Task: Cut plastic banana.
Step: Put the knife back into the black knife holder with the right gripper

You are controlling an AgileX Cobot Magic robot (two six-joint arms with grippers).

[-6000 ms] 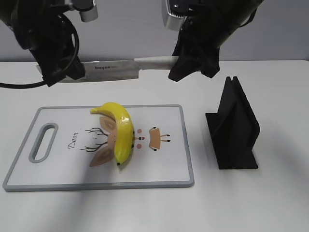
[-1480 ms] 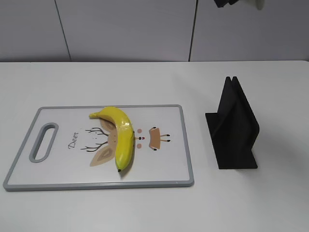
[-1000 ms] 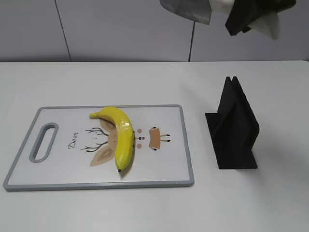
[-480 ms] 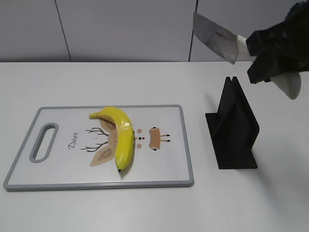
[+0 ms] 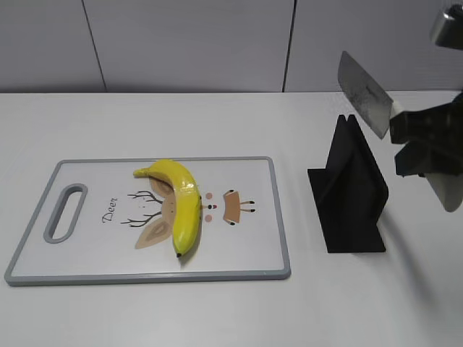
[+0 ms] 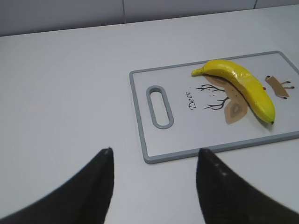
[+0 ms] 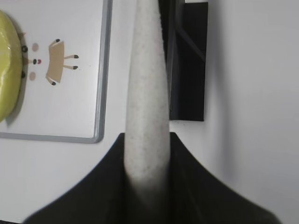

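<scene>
Banana (image 5: 181,204) lies on cutting board (image 5: 249,267), left side of desk (image 5: 217,116); knife stand (image 5: 351,191) sits right of board, knife (image 5: 365,94) above it.

The right gripper (image 5: 427,144), clamped on the knife (image 5: 365,94) by its pale handle, has come from the top right of the exterior view to just above the black knife stand (image 5: 351,191) near the table's right edge, blade tilted up-left.

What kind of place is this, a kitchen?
Probably a test bench, not a kitchen: a bare white table, a toy banana on a deer-print cutting board, and a black knife stand.
</scene>
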